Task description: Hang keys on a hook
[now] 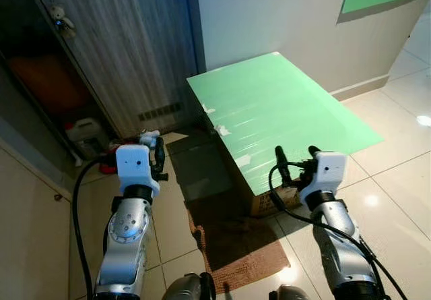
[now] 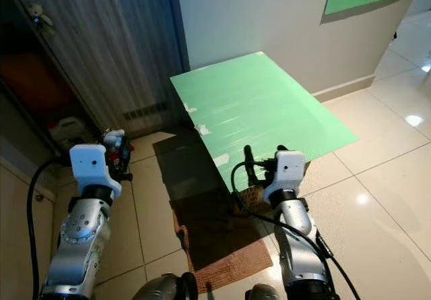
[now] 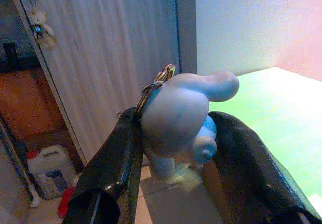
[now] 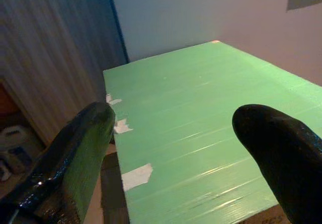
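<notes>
The left tool (image 3: 176,148) is clamped on the keys (image 3: 178,121), a pale blue and white smooth figure charm pinched between both black fingers with its metal ring (image 3: 157,83) poking up and toward the grey wooden door (image 1: 128,44). The charm's long axis runs roughly across the fingers, ring end leading. I see no hook clearly, so the step seems to be carrying: keep the pinch firm, keep the ring exposed and forward, approach the door squarely. The right tool (image 1: 296,158) hovers with fingers apart over the green-topped box (image 1: 276,111).
</notes>
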